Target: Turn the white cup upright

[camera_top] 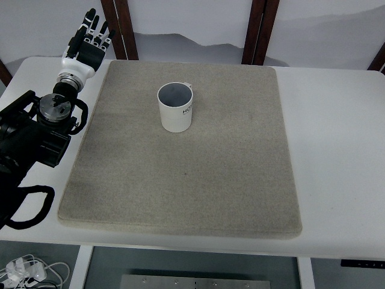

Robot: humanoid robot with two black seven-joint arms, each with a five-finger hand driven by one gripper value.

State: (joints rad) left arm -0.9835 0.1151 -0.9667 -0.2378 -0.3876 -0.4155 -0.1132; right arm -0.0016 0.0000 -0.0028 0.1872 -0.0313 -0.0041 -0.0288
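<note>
white cup stands upright on the mat; left hand, fingers spread and empty, rests apart; task appears complete, nothing further needed.

Black left arm with white-wristed hand, black-and-white fingers.

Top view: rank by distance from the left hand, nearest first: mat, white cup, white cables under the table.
From the left hand, raised at the table's far-left corner:
1. Mat: its far-left corner sits just right of the hand.
2. White cup: upright, far-centre of the mat.
3. White cables: bottom-left, below the table edge.
</note>
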